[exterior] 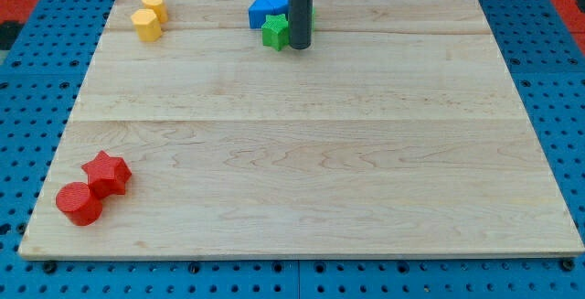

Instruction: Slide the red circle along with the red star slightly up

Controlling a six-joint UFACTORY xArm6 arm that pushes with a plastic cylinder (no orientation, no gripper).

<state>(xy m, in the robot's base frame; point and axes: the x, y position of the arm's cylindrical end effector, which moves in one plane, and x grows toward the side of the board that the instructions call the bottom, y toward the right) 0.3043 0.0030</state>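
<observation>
The red circle (79,203) lies near the board's bottom left corner. The red star (107,172) touches it, just up and to the right. My tip (300,46) is far away at the view's top centre, right beside the green star (274,32) on its right side. The rod rises out of the view's top.
A blue block (266,10) sits just above the green star, with another green piece partly hidden behind the rod. Two yellow blocks (146,24), (154,4) lie at the top left. The wooden board (366,153) rests on a blue grid surface.
</observation>
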